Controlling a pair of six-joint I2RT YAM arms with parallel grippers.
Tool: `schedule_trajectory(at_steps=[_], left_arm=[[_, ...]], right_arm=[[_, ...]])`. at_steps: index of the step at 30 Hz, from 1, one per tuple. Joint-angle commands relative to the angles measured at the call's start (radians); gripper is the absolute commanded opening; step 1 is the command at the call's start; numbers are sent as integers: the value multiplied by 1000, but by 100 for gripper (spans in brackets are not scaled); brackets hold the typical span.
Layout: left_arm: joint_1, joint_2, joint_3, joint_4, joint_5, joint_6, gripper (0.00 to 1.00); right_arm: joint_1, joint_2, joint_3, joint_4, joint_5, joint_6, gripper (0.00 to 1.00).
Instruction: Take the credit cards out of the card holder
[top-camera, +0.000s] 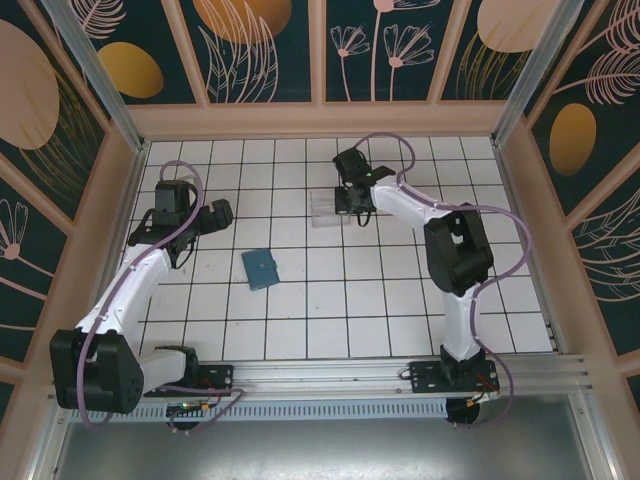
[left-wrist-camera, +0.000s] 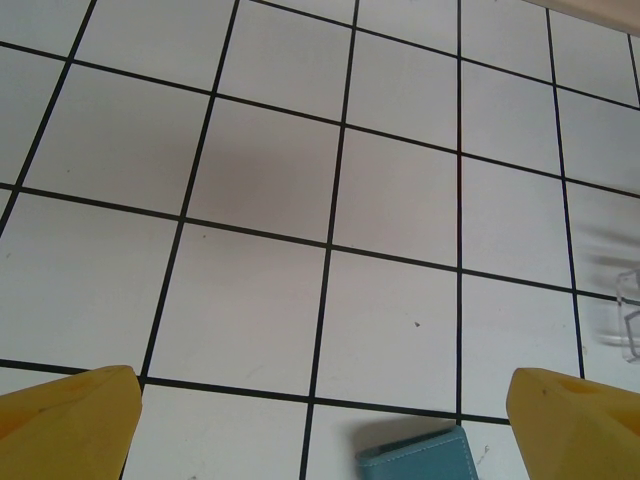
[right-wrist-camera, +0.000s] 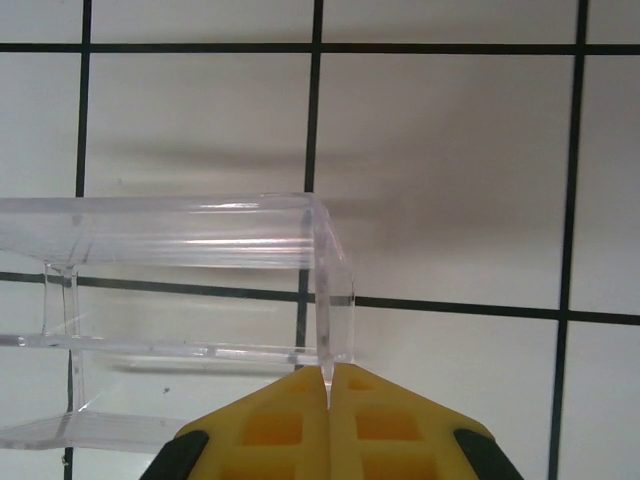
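Note:
The teal-blue card holder (top-camera: 261, 268) lies folded flat on the white tiles, left of centre. One corner of the card holder (left-wrist-camera: 415, 459) peeks in at the bottom of the left wrist view. The credit cards are hidden. My left gripper (top-camera: 222, 212) hovers up and to the left of the holder, open, its yellow fingertips (left-wrist-camera: 70, 420) wide apart over bare tile. My right gripper (top-camera: 347, 203) is at the back centre, shut on the right end wall of a clear plastic tray (right-wrist-camera: 330, 290).
The clear plastic tray (top-camera: 327, 207) sits on the tiles at the back centre. Its edge (left-wrist-camera: 630, 315) appears at the right of the left wrist view. Wooden walls with patterned panels enclose the tiled floor (top-camera: 380, 300). An aluminium rail (top-camera: 330, 375) runs along the near edge.

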Motion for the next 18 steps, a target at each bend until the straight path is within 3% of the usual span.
schedule_trajectory(at_steps=[1,10,18], left_arm=[[-4,-3,-11,0,13,2,94],[-4,24,-6,-4,24,2,94],[-5,44,-5,-8,46,0,93]], right_arm=[[13,31,67,-62,25,43,2],[16,70,72,-57,-3,81,3],[20,68,81,-75,13,88,16]])
